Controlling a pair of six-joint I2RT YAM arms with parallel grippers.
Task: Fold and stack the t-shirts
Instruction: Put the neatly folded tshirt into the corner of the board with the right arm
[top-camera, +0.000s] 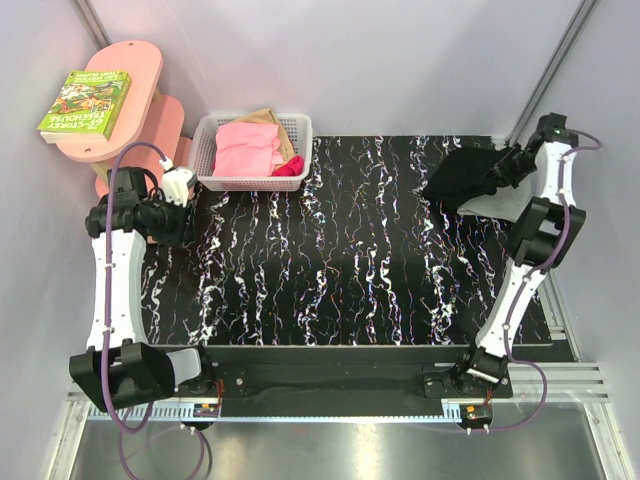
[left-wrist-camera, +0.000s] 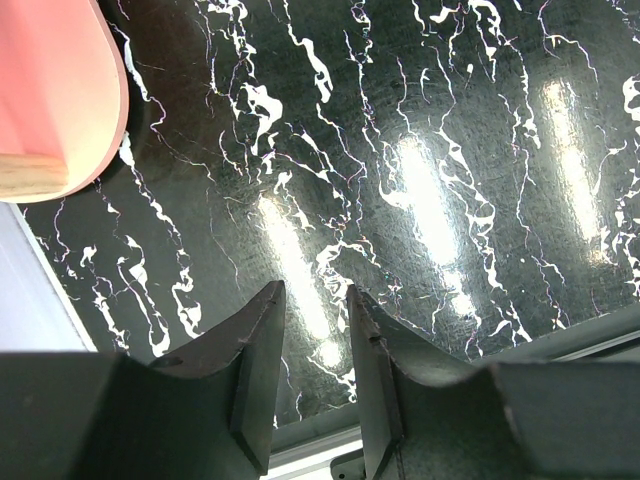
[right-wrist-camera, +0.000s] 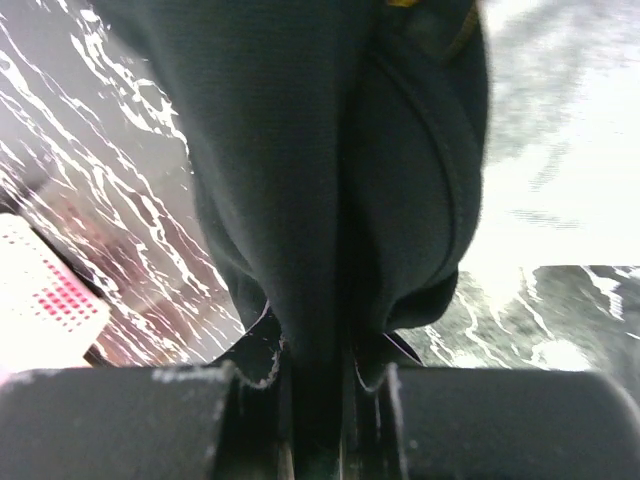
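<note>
My right gripper (top-camera: 508, 166) is at the far right of the table, shut on a bunched part of the black t-shirt (top-camera: 464, 176) and holding it up off the surface. In the right wrist view the black cloth (right-wrist-camera: 330, 150) hangs from between the fingers and hides the gripper's (right-wrist-camera: 320, 352) tips; no flower print shows. The light grey t-shirt (top-camera: 496, 207) lies on the table under the black one and shows as a pale blur in the right wrist view (right-wrist-camera: 565, 140). My left gripper (top-camera: 188, 226) hovers at the table's left side, open and empty (left-wrist-camera: 314, 290).
A white basket (top-camera: 300, 128) with pink clothes stands at the back left, also in the right wrist view (right-wrist-camera: 40, 295). A pink stool (top-camera: 140, 70) with a green book (top-camera: 86, 102) stands beyond the left edge; its rim shows in the left wrist view (left-wrist-camera: 55, 90). The black marbled tabletop (top-camera: 330, 260) lies between the arms.
</note>
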